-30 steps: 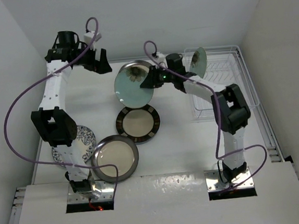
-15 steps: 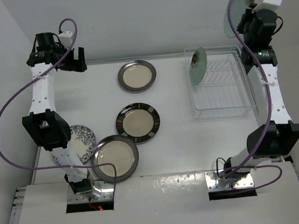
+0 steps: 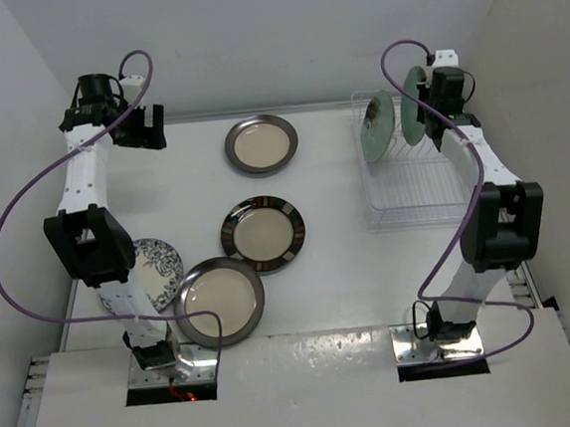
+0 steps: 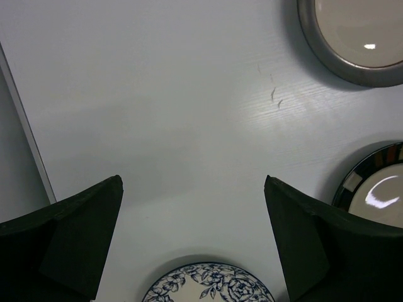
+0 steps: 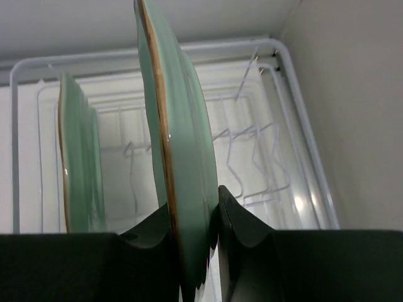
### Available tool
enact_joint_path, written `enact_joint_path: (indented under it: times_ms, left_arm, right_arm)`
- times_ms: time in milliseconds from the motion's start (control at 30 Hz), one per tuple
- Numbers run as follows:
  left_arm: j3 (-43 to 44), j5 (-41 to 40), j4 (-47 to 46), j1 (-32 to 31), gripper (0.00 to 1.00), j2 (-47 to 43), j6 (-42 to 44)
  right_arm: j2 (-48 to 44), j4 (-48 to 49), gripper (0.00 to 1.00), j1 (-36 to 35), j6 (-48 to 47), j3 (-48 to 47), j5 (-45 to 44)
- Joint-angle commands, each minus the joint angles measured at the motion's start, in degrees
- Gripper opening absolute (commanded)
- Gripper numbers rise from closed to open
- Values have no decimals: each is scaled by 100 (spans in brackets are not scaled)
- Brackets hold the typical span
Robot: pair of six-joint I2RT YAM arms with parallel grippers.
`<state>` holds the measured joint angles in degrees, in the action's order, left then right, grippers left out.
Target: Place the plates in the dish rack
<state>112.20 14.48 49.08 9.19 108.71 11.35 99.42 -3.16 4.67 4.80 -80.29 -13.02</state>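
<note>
My right gripper is shut on the rim of a mint-green plate, held on edge over the far end of the dish rack. A second mint-green plate stands upright in the rack to its left. My left gripper is open and empty, high over the table's far left. On the table lie two cream plates with grey rims, a brown-rimmed plate and a white-blue floral plate.
White walls close in the table at the back and both sides. The rack stands against the right wall. The grey-rimmed plate and the brown-rimmed plate show at the right edge of the left wrist view.
My right arm lifted the mint-green plate from the table's middle, swung it high to the right, then lowered it over the rack. My left gripper has shifted slightly.
</note>
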Motion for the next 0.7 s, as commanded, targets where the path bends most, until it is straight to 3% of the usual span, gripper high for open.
enact_joint_path:
  times_ms: [0,667]
  left_arm:
    - [-101,-165,-92,-14,100,-403,7]
    - [-155,-218,-92,-66,100,-456,60]
  right_arm:
    - [-213,1063,0,-45,363,-198,334]
    - [-300,1494,0,-256,619,57,71]
